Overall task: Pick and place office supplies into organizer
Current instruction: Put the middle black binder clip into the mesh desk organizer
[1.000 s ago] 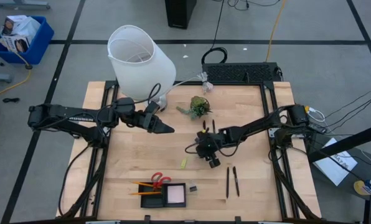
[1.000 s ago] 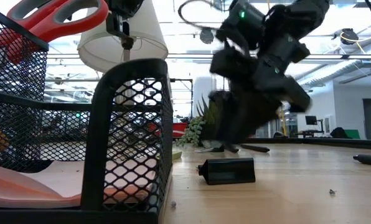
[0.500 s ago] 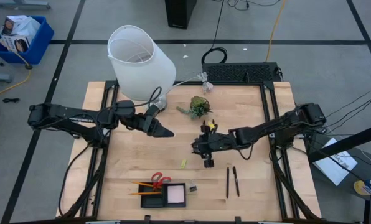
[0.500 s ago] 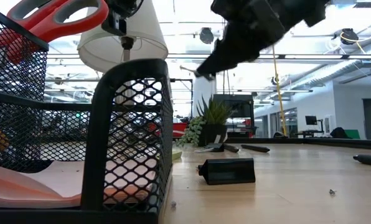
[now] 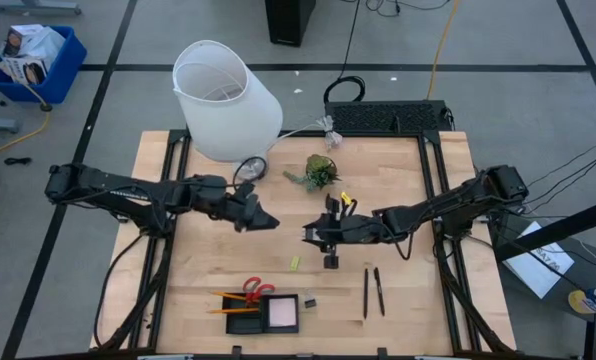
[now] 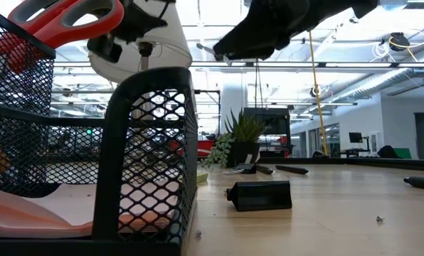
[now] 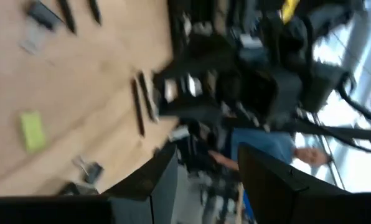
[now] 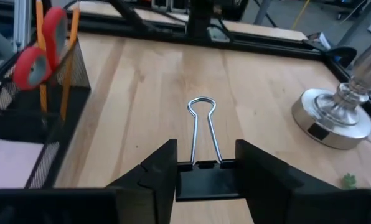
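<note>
Binder clip (image 8: 204, 163) — held in the right gripper (image 8: 204, 171) above mid-table.
Its black body is pinched between the half-closed fingers, wire loops pointing ahead, presumably for carrying to the black mesh organizer (image 5: 263, 312) at the front edge. The left gripper (image 5: 261, 220) hangs partly open — nothing is held.

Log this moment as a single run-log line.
right gripper: shut on binder clip, raised mid-table | left gripper: empty, hovering | organizer: scissors, sticky pad inside | pens: on table
</note>
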Available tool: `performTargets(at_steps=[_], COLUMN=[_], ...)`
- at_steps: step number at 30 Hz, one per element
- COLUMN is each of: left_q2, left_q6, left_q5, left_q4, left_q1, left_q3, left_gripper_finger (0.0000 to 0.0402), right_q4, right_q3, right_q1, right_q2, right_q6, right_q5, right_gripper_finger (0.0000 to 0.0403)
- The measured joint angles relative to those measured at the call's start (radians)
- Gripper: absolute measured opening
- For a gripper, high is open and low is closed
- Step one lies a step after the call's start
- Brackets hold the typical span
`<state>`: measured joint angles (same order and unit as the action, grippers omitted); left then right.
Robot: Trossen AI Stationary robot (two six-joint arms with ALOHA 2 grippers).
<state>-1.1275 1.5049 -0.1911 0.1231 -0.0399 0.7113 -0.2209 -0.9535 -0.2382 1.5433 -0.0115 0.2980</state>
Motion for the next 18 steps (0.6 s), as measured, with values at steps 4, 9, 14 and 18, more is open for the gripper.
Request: performTargets(at_steps=[4, 9, 14, 18], left_q2=[-0.018, -0.073, -0.152, -0.197], left_q6=[0.001, 0.02, 0.054, 0.069], left_q5=[0.083, 0.081, 0.08, 0.091], left_q4=[-0.041, -0.022, 0.093, 0.175], left_q1=[-0.002, -0.022, -0.04, -0.048], left_q3=[0.0, 0.0, 0.0, 0.0], left_gripper_finger=[0.017, 0.017, 0.017, 0.017], right_q4=[-0.009, -0.048, -0.066, -0.067], right_q3=[0.0, -0.001, -0.001, -0.001], right_q1=[-0.005, -0.006, -0.006, -0.006], right_q2=[0.0, 0.0, 0.0, 0.0], right_q6=[0.001, 0.006, 0.019, 0.028], right_q5=[0.013, 0.014, 0.015, 0.015], right_gripper_finger=[0.0141, 0.0146, 0.0142, 0.0145])
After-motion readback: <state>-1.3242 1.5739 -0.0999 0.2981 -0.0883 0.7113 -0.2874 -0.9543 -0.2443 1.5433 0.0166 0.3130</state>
